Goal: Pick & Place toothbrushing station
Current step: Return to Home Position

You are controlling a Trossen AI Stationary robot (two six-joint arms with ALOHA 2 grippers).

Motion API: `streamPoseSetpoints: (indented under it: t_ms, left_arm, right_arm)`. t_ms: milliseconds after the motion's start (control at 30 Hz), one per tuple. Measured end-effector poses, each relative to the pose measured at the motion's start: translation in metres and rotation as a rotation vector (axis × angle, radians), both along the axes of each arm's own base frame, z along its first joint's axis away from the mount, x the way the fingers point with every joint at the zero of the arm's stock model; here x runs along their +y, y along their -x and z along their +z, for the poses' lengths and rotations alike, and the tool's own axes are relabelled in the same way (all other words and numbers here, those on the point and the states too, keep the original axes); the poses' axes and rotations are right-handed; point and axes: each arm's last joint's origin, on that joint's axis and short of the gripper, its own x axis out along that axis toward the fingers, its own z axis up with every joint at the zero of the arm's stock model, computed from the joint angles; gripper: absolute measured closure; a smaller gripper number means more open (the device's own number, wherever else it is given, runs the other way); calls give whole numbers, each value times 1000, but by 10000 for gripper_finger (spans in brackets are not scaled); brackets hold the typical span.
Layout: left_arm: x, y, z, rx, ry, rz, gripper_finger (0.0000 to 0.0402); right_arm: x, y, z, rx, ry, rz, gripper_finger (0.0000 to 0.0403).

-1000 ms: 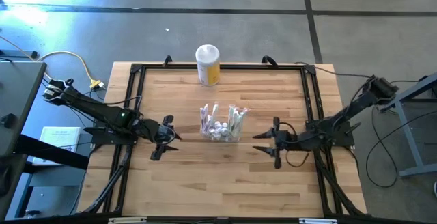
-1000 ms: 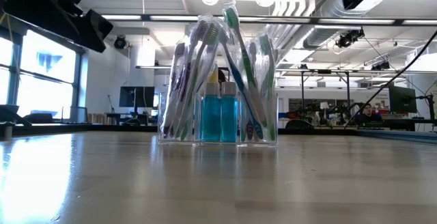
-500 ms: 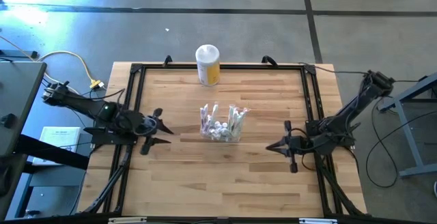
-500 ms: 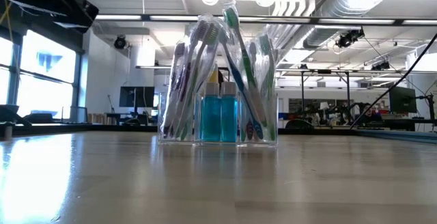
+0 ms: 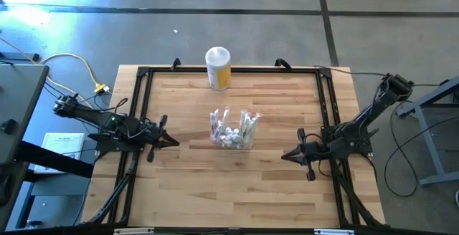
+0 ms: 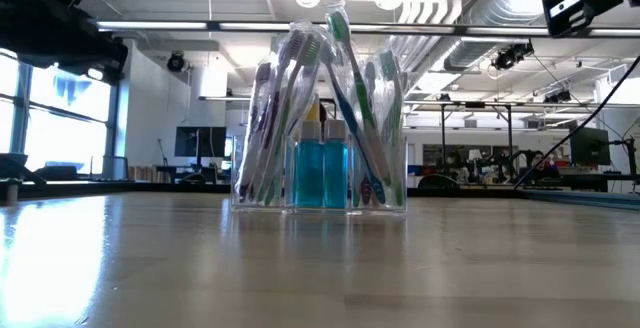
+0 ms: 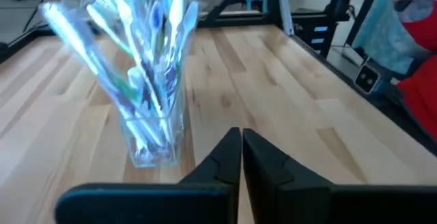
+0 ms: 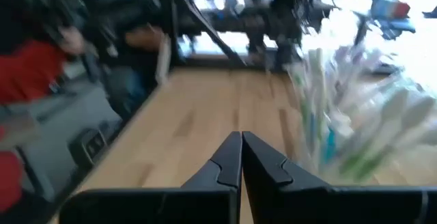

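Unmoved since a second earlier, the station [image 5: 232, 129] stood mid-table, packed with brushes [image 5: 247, 122], while the left gripper [image 5: 172, 141] and right gripper [image 5: 285, 155] had drawn outward. Both hung well apart from it, fingers pressed together, empty. I judged the one risk a wide homing swing clipping the leaning brushes and tipping it.

Grey floor [image 5: 215, 34] surrounds the wooden table [image 5: 229, 185]; windows [image 6: 60, 108] glow.

Wooden table [image 5: 215, 186]; toothbrushing station [image 5: 232, 130]; yellow canister [image 5: 218, 69]
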Motion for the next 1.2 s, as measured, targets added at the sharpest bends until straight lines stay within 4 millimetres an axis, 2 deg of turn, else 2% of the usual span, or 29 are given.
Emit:
streamPoseSetpoints:
  t_ms: [167,367,500,700,1033,1200]
  left_arm:
    - [1,2,-11,1,5,8,397]
    - [1,1,-18,9,-3,14,396]
    - [1,0,-21,9,-12,11,396]
    - [1,0,-20,-16,-89,7,396]
    - [3,1,-18,-12,-154,70,396]
    - [4,1,-19,3,-123,90,396]
  right_arm:
    - [-19,7,-18,-145,-73,98,400]
    - [-38,14,-38,-199,-140,127,400]
    - [-45,12,-39,-195,-137,61,400]
    - [-50,10,-41,-182,-97,67,400]
    - [-63,22,-45,-105,-65,11,399]
    - [-70,29,-41,-137,-86,-17,400]
